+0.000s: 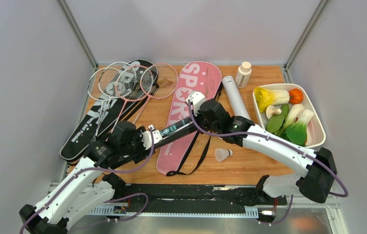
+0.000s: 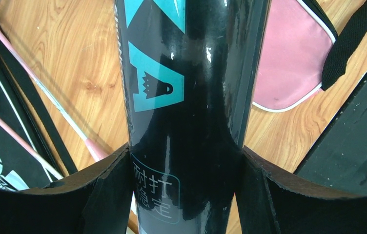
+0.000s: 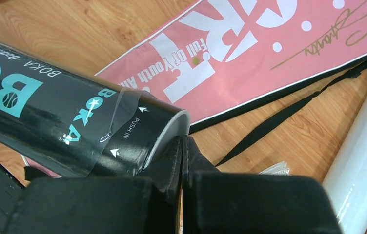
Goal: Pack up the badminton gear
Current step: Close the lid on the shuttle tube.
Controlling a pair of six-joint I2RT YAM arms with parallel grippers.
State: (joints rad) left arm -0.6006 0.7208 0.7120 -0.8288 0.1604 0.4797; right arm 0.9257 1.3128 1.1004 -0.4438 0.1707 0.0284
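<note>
Black and glossy with teal print, the tube [image 1: 176, 129] is held near the middle of the wooden table [image 1: 250, 165]. In the overhead view it runs from about 8 o'clock to 2 o'clock across the narrow half of the pink bag [image 1: 198, 80]. The left gripper [image 2: 184, 168] is clamped around the tube near its 8 o'clock end, with a black finger [image 2: 111, 190] pressed against each side of the barrel. The right gripper [image 3: 181, 156] has its fingers pressed together with nothing between them. Its tips sit right at the rim of the tube's open 2 o'clock end, next to the words "PUSH IN", but it is not clear whether they touch the rim. The pink bag lies flat with its wide end toward 12 o'clock, and its black strap [image 1: 198, 156] trails toward 6 o'clock. At 10 o'clock several white and pink rackets [image 1: 128, 80] lie fanned with their heads overlapping, partly on top of a black bag [image 1: 81, 136] that slants down toward 8 o'clock. A white tube [image 1: 234, 95] lies at 1 o'clock, just beside the pink bag's right edge. One white shuttlecock [image 1: 223, 155] rests on its side at 5 o'clock, near the strap but apart from it. A small white bottle [image 1: 243, 74] stands upright at the far edge, just beyond the white tube. A white tray [image 1: 320, 139] of toy vegetables sits at 3 o'clock.
</note>
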